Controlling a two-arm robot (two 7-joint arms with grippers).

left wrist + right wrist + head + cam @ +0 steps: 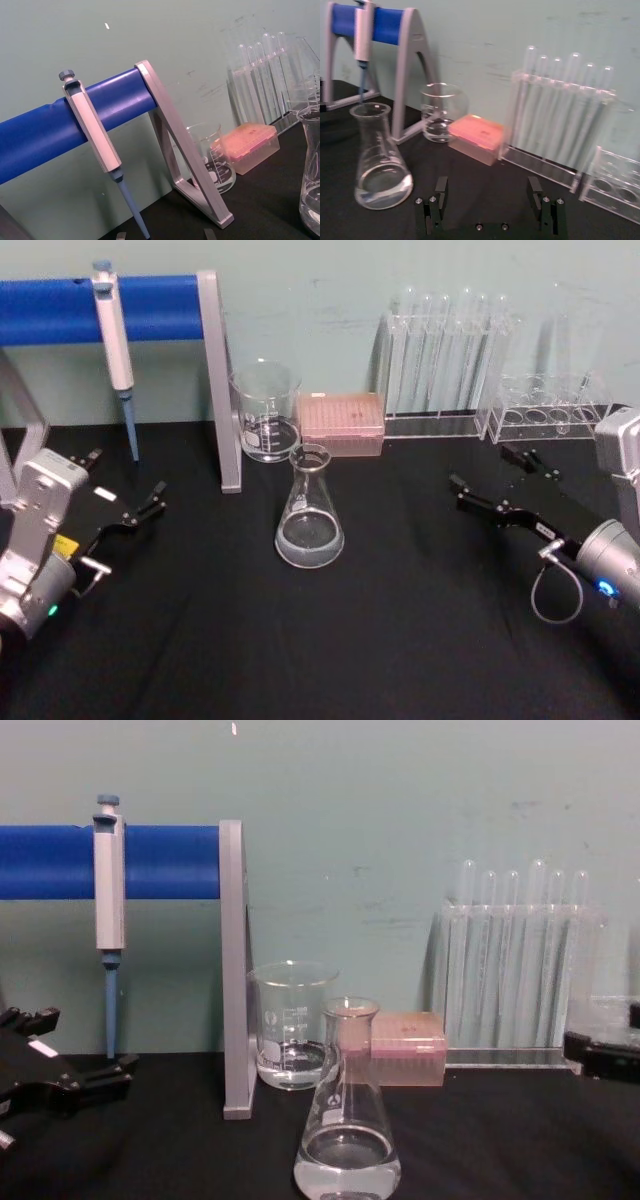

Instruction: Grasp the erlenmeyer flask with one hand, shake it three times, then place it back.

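The erlenmeyer flask (310, 518) and beaker (266, 415) are clear, glossy glass. Matt black cloth covers the tabletop (400, 640). The tip box (342, 425) is pink translucent plastic, the test-tube rack (435, 424) clear, shiny plastic.

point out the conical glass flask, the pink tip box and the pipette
clear glass conical flask (310, 525), head view, on its lower body
pink plastic tip box (342, 422), head view, on its lid
grey and blue pipette (109, 885), chest view, on its grey barrel
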